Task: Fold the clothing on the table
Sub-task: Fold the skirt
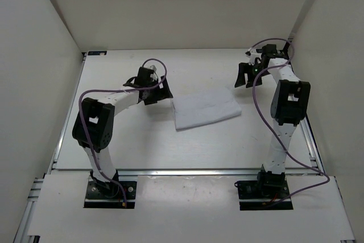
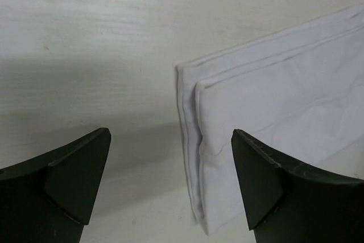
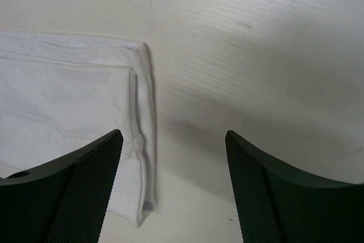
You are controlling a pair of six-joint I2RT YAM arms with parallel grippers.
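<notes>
The clothing [image 1: 205, 109] is a white folded piece lying flat in the middle of the table [image 1: 114, 140], and its stacked edges show in both wrist views. My left gripper [image 1: 156, 92] hovers just off the cloth's left end, open. In the left wrist view the clothing [image 2: 273, 101] has its corner between the spread fingers of the left gripper [image 2: 170, 134], with nothing gripped. My right gripper [image 1: 249, 75] is up and to the right of the cloth, open. In the right wrist view the clothing [image 3: 68, 95] ends under the left finger of the right gripper [image 3: 173, 134].
White walls enclose the table on three sides. An aluminium rail [image 1: 187, 171] runs along the near edge, and another rail [image 1: 311, 135] along the right. Purple cables [image 1: 259, 112] loop from both arms.
</notes>
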